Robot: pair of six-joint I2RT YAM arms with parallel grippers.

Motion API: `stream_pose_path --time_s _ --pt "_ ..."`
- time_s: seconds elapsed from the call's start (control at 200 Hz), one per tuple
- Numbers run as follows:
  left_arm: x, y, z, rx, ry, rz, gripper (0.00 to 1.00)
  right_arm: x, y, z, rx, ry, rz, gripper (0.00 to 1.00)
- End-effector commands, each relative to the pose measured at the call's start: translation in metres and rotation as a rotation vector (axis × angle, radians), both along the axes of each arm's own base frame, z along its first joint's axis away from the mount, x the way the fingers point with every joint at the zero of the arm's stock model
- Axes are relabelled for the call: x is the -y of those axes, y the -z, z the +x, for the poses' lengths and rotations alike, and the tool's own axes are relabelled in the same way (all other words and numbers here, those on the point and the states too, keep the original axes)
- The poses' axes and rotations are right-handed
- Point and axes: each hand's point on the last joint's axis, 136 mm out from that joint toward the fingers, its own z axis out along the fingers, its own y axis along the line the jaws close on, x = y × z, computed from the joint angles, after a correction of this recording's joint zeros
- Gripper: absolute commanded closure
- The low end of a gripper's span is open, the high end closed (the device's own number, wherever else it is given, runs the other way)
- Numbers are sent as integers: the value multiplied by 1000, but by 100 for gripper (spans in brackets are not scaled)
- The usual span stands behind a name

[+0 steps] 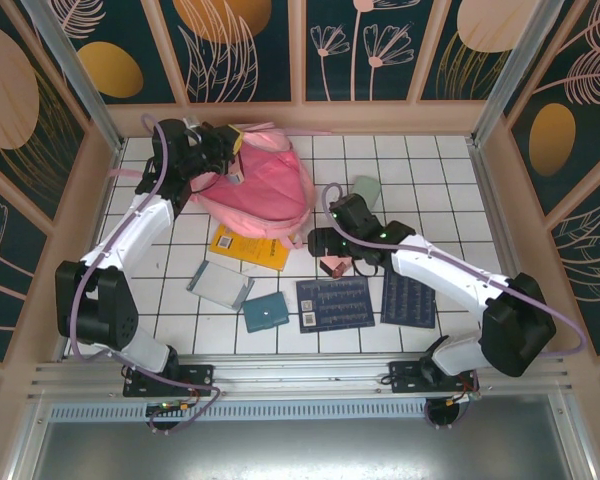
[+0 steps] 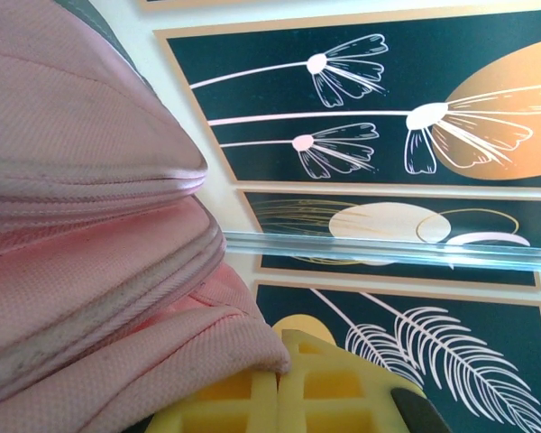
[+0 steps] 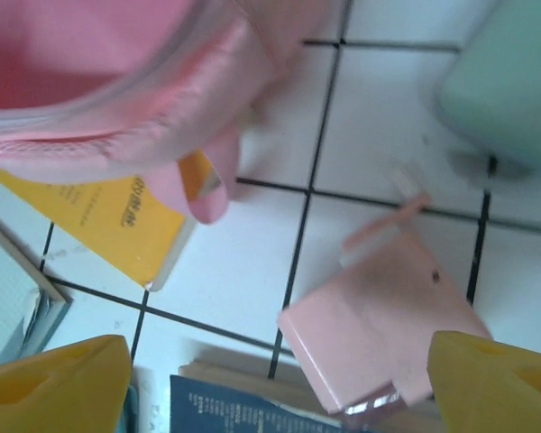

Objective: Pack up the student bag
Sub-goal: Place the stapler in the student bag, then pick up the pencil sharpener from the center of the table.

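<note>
A big pink bag (image 1: pixel 265 190) lies at the back of the white tiled counter (image 1: pixel 440 170). The left hand (image 1: pixel 228 152) is closed on the bag's far edge. The right hand (image 1: pixel 325 243) is spread open, right by a small pink thing (image 1: pixel 333 267). A yellow book (image 1: pixel 248 248) pokes out from under the bag. A dark blue book (image 1: pixel 335 303) lies near the front.

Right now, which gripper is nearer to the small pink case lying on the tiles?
Right. The right gripper hangs just above the pink case, fingers open. The left gripper is far away, beyond the student bag, shut on its far edge.
</note>
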Motion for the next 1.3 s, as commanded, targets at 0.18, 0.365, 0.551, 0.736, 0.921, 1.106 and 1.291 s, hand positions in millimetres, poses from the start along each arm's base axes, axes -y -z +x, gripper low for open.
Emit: stream_pose_path --time_s 0.18,0.365,0.551,0.736,0.921,1.106,1.291 --pt "10 -43 0 150 51 -20 100 23 31 -32 -410 608 12 6" --pt "12 -45 -2 153 63 -25 100 24 47 -22 -444 775 -6 3" --pt "11 -51 -6 163 65 -26 100 24 73 -10 -464 831 32 5" --pt "10 -52 -7 164 61 -26 100 26 95 -3 -470 826 20 9" --pt "10 -50 -9 157 62 -23 100 32 103 3 -452 816 32 15" --pt "10 -50 -8 156 60 -23 100 33 99 8 -415 798 38 27" --pt "9 -51 -9 156 56 -21 100 43 76 16 -319 791 40 39"
